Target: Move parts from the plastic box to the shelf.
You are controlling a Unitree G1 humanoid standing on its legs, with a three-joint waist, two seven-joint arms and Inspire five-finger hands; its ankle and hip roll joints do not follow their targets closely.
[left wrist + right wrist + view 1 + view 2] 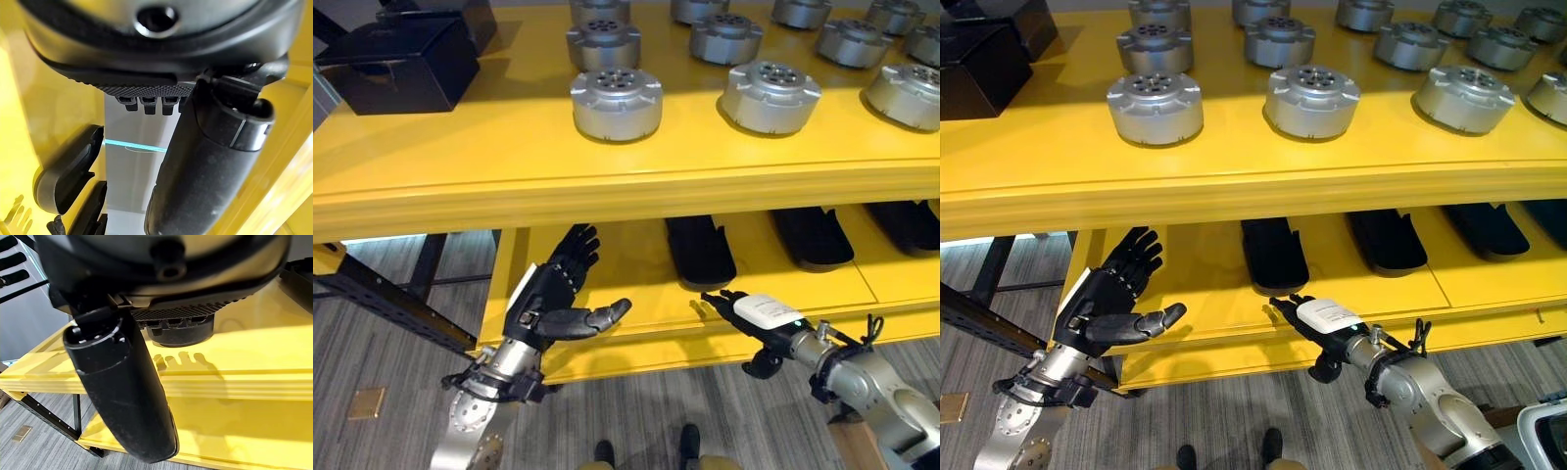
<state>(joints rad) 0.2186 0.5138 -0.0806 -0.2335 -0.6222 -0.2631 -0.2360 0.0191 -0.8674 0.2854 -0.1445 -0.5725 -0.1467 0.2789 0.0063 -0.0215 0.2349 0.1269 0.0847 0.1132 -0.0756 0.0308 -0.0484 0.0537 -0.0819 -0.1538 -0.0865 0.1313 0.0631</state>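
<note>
Both hands, left hand (558, 294) and right hand (759, 315), were spread and empty below the parts (617, 103) on the shelf (460, 166).

Grey wood-grain floor (401, 343) beneath a yellow two-tier shelf (607, 181).

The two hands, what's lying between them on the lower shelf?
Nothing: in the left eye view, bare yellow lower shelf runs from the left hand to the right hand; the black pads lie farther back.
</note>
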